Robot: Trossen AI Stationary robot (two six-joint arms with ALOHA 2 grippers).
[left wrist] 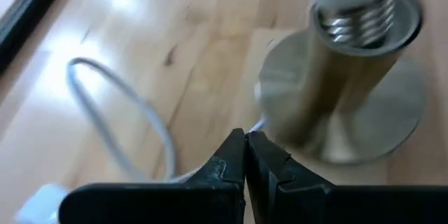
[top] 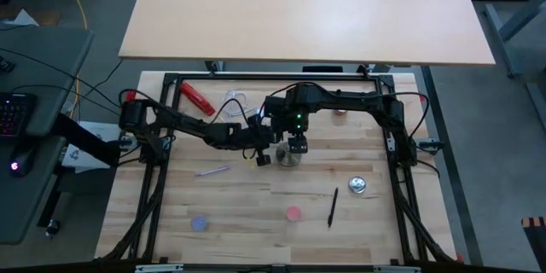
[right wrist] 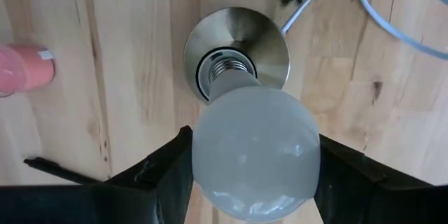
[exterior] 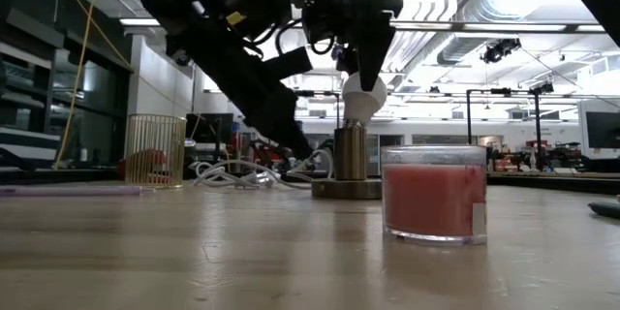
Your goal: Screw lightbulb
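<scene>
Right hand (right wrist: 255,175) is gripping white frosted lightbulb (right wrist: 255,150), base entering grey metal socket stand (right wrist: 236,47) w/ threads showing; screwing remains. Left hand (left wrist: 245,155) is shut and empty.

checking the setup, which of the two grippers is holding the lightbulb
The right gripper: its fingers clasp the white lightbulb from both sides, above the metal socket stand. The left gripper is shut, low beside the stand's base, holding nothing.

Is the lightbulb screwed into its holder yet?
Partly: the lightbulb's silver threads still show above the socket stand, right tool gripping it.
</scene>
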